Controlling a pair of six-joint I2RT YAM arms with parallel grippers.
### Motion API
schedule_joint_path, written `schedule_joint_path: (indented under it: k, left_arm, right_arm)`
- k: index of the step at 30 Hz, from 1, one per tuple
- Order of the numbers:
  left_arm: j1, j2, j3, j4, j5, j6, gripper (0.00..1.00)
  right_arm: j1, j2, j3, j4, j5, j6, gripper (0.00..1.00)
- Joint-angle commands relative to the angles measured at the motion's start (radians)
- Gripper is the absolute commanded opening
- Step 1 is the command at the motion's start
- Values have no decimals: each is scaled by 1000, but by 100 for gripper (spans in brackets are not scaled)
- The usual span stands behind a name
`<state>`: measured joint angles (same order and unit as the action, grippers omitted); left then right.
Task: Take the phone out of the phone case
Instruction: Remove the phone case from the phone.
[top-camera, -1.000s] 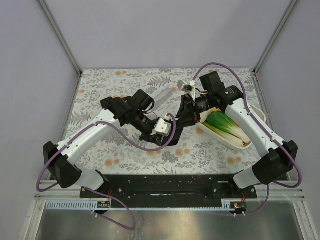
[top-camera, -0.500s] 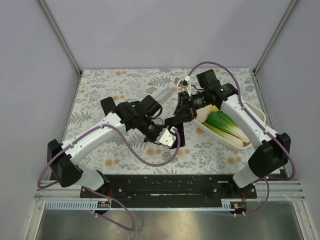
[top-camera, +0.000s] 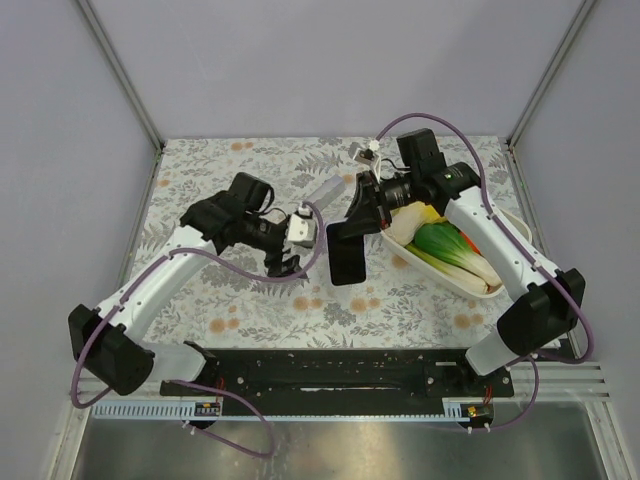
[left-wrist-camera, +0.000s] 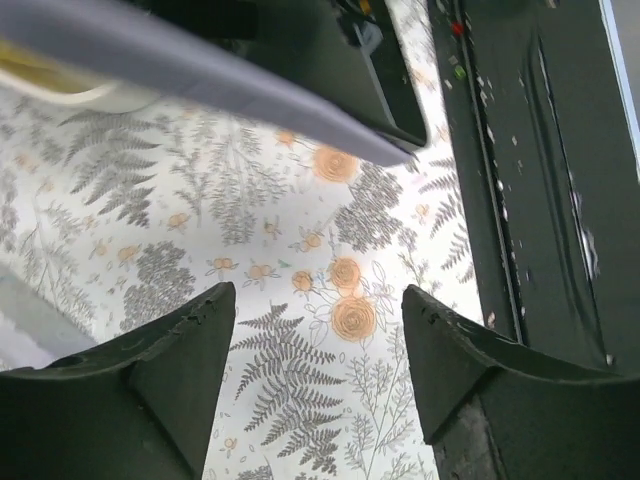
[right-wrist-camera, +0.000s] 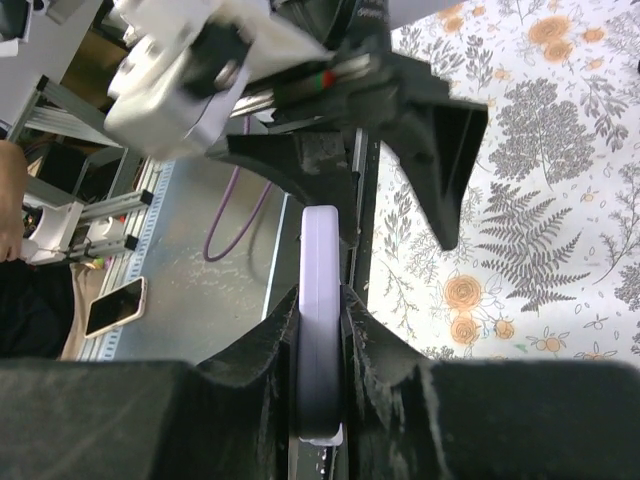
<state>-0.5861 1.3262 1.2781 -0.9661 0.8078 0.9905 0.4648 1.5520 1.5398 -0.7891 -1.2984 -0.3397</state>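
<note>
Fern-and-blossom print covers the worktop (top-camera: 200, 170), boxed in by plain pale walls (top-camera: 330, 60), and we read it from our own edge outward. Nearest us runs the black base rail (top-camera: 350, 372) that carries both arms. From it the left arm (top-camera: 165, 280) reaches up and inward. Its jaws stand spread with nothing between them, and in the wrist view its two dark fingers (left-wrist-camera: 140, 390) frame only the printed surface. They hang just left of the phone, apart from it, and we take that as a place from which to come in for a hold on a free edge.

Next out, near the middle of the worktop, is the phone (top-camera: 346, 255), a dark slab held upright above the surface. We judge it is not yet out of its phone case (right-wrist-camera: 320, 300). The right wrist view shows a lavender rim edge-on, and the jaws of the right arm (top-camera: 500, 250) are pressed onto it from both faces, pinching it. Holding it aloft by one end leaves the rest of the case exposed for the other jaws, so the separating pull looks to be ahead of us.

Just right of the phone sits a white dish (top-camera: 445, 279) with a green leafy vegetable (top-camera: 452, 245) in it, which is no part of this job. The right arm reaches over it. Farther back lies a translucent flat object (top-camera: 322, 190), and we cannot tell what it is.
</note>
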Motion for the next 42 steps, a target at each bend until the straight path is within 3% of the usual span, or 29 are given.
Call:
schedule_joint_path:
  k: [1, 4, 8, 20, 42]
  left_arm:
    - [97, -64, -60, 307, 191, -376, 72]
    - [111, -76, -95, 458, 212, -591, 71]
    - [114, -88, -134, 598, 186, -832, 70]
    - [143, -108, -229, 790, 286, -1105, 70]
    - [147, -119, -258, 765, 386, -1058, 72]
  right_arm:
    - [6, -61, 45, 257, 2, 302, 0]
    - [6, -86, -3, 506, 53, 546, 0]
    - [6, -89, 26, 565, 108, 649, 0]
    - [5, -104, 17, 694, 149, 789, 0]
    - [3, -59, 39, 656, 151, 725, 0]
